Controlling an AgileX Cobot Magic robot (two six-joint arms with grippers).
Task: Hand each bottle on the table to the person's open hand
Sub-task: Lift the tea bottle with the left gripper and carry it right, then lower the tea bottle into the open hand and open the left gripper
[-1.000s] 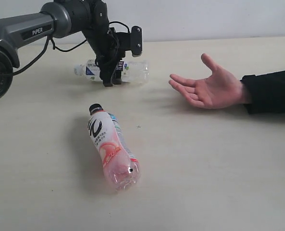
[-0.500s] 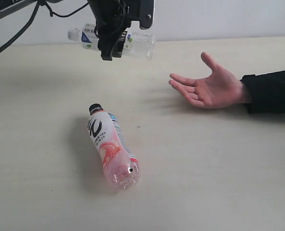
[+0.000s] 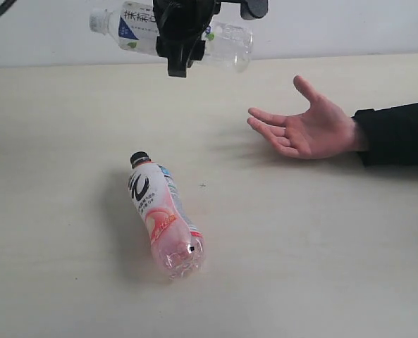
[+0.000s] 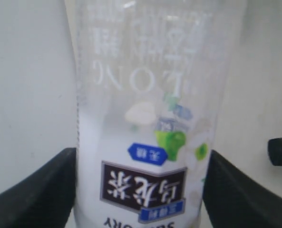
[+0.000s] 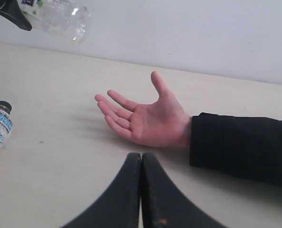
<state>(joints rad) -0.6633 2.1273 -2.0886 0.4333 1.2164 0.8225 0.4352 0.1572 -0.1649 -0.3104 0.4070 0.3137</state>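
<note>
At upper left, a white-label bottle (image 3: 139, 28) is pinched by the left gripper (image 3: 179, 60); next it must be carried to the open hand (image 3: 313, 132).

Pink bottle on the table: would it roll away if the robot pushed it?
Probably. The pink bottle is round and lies on its side on the flat table, so a sideways push would likely roll it. It looks like thin clear plastic, so it's probably light and a bit squashy.
</note>
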